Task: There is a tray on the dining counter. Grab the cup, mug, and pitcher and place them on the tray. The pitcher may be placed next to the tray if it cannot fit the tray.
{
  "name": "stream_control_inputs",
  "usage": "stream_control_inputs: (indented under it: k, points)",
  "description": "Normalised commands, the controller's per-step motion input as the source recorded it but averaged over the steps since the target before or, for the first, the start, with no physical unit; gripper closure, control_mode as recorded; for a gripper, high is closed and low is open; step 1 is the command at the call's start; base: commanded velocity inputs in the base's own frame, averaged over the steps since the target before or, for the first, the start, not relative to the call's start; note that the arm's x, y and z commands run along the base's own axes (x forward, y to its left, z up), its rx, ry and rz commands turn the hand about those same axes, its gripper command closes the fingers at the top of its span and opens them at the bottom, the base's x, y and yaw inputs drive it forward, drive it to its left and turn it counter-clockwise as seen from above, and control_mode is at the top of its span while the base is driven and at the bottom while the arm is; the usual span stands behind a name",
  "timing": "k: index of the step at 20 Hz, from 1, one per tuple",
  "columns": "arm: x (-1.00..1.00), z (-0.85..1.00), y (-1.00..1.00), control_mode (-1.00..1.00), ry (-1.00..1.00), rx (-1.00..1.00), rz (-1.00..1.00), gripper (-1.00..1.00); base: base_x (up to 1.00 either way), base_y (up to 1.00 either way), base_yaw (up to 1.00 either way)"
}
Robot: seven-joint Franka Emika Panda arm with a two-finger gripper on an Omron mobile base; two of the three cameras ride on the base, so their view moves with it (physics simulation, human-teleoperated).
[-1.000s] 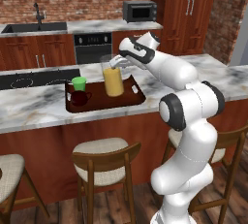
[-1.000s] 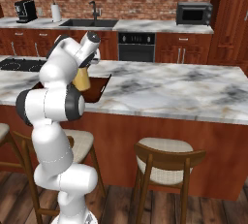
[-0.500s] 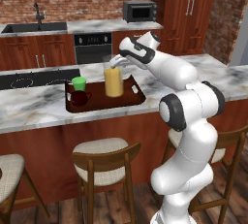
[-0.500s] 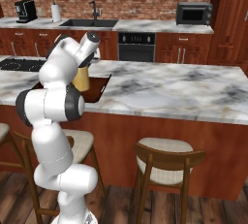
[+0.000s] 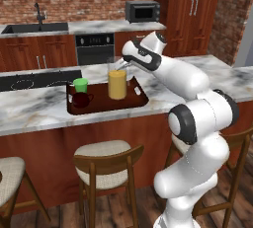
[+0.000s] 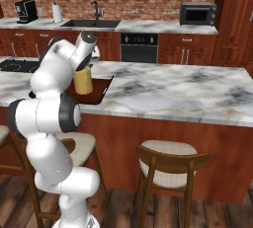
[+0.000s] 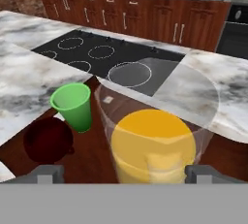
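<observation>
On the dining counter (image 5: 39,108) lies the dark wooden tray (image 5: 106,107). On it stand the green cup (image 5: 80,85), the maroon mug (image 5: 81,100) just in front of the cup, and the tall pitcher (image 5: 117,84) with yellow-orange inside. My gripper (image 5: 123,66) sits at the pitcher's upper right side. In the hand view the gripper (image 7: 124,173) is open. Its fingertips (image 7: 48,173) stand wide on either side of the pitcher (image 7: 152,145), and the left one is well off the wall. The cup (image 7: 72,104) and mug (image 7: 47,140) are to the left on the tray (image 7: 99,138). My arm hides part of the tray (image 6: 101,90) beside the pitcher (image 6: 83,81).
A black cooktop (image 5: 29,80) is set in the counter behind the tray's left end. Wooden stools (image 5: 106,158) stand along the counter's near side. The back wall carries a sink (image 5: 34,27), an oven (image 5: 94,49) and a microwave (image 5: 142,11). Bare marble (image 6: 173,91) stretches right of the tray.
</observation>
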Motion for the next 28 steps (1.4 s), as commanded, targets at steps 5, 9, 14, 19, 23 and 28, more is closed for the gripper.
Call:
stream_control_inputs:
  k: [5,9,14,19,23,28]
  points:
    - [-0.28,0.52,-0.01,-1.0,0.0,-0.08,0.0,-1.0,0.0,0.0,0.0]
    - [-0.3,0.77,0.0,-1.0,0.02,-0.07,-0.01,-1.0,0.0,0.0,0.0]
    - [-0.67,0.69,-0.01,-1.0,0.07,-0.09,-0.13,-1.0,0.0,0.0,0.0]
    - [-0.96,0.21,-0.28,-1.0,0.01,-0.06,-0.14,-1.0,0.0,0.0,0.0]
    - [-1.0,0.03,-0.3,-1.0,0.0,0.0,-0.2,-1.0,0.0,0.0,0.0]
    - [-1.0,0.01,-0.31,-1.0,0.0,0.0,-0.23,-1.0,0.0,0.0,0.0]
